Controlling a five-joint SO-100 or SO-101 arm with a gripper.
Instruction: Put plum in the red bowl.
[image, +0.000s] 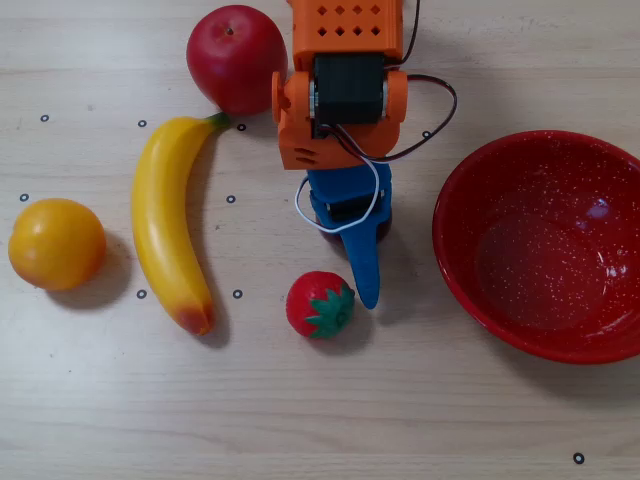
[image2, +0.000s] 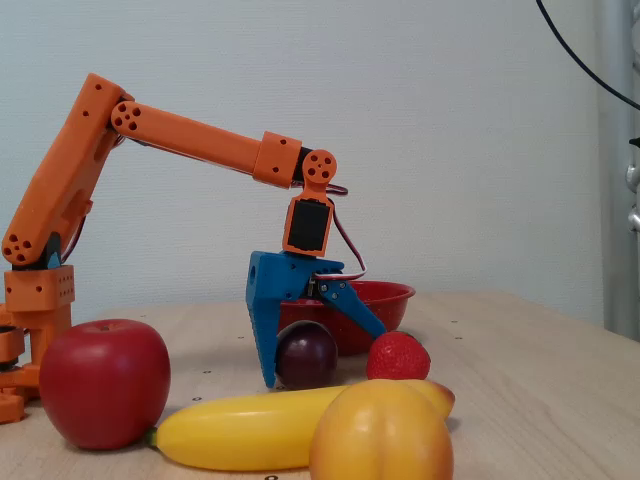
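1 plum (image2: 306, 356) btwn open gripper (image2: 325, 360) fingers; 1 red bowl (image: 545, 245).

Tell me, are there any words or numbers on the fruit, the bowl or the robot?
None: no words, numbers or brand names can be read in either view.
The table has only small black ring marks, not letters.
The red bowl has white speckles only.
The plum, the apple, banana and strawberry carry no stickers or labels.
The orange arm and its gripper show no print.
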